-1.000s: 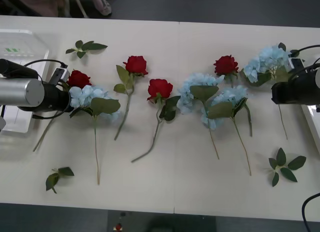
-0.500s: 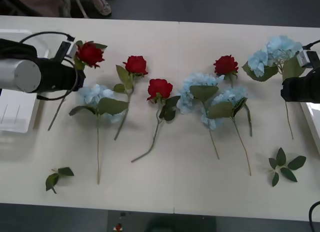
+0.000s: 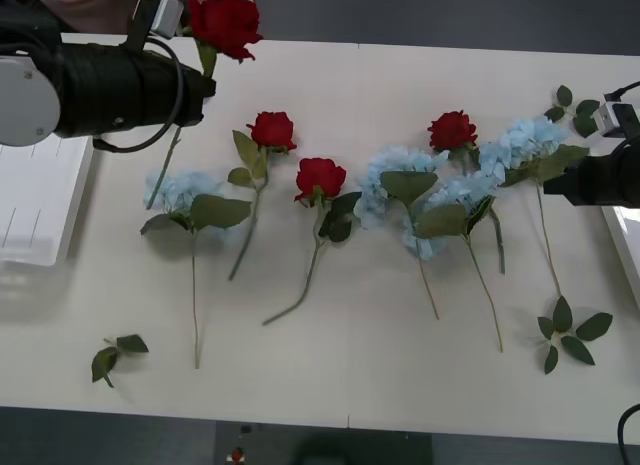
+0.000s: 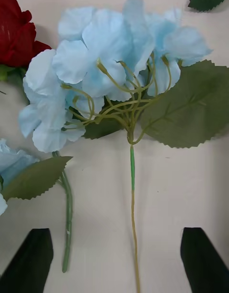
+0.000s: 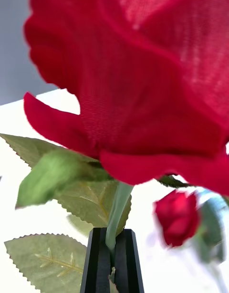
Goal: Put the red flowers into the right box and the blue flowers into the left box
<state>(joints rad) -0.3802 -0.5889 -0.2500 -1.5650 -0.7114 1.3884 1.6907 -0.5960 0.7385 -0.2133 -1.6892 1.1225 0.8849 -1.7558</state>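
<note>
At the far left of the table, the left gripper is up off the surface w/ its fingers clenched on the stem of a red rose. The bloom sits high, past the table's far edge; the stem hangs down and leftward, its tip over the table beside the leftmost blue flower. In the left wrist view the stem runs straight between the two black fingers, w/ leaves either side.

The left box is at the left table edge, just under the left arm; slatted bottom visible.

On the right, the right gripper hovers near the right edge, fingers spread wide, gripping nothing. In the right wrist view the thin stem of a blue cluster passes through the gap between them, touching neither. That cluster lies flat on the table, large leaf beside it, a red rose just to its left.

Still on the table, left to right: rose, rose, two more blue flowers and overlapping mid-right. A sliver of the right box shows at the right edge. Loose leaf sprigs lie near left, near right and far right.
</note>
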